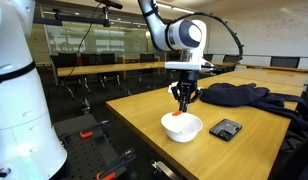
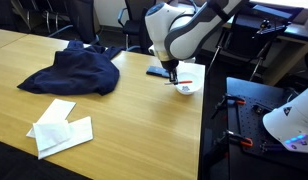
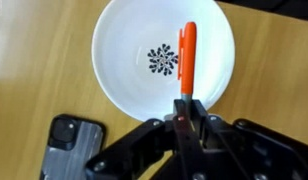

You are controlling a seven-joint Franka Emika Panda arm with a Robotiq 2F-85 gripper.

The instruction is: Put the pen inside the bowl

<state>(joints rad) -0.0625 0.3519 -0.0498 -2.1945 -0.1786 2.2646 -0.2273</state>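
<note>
Item: the pen (image 3: 188, 55), orange-red. We find it pinched near its middle by the fingers (image 3: 185, 103), which are drawn tight on it. Its shaft reaches over the white bowl (image 3: 124, 60). Bowl stands on the table (image 1: 144, 110), beside a black phone (image 3: 64, 140).

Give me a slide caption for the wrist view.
Hand grips the orange pen over the white bowl, a phone beside it.
</note>
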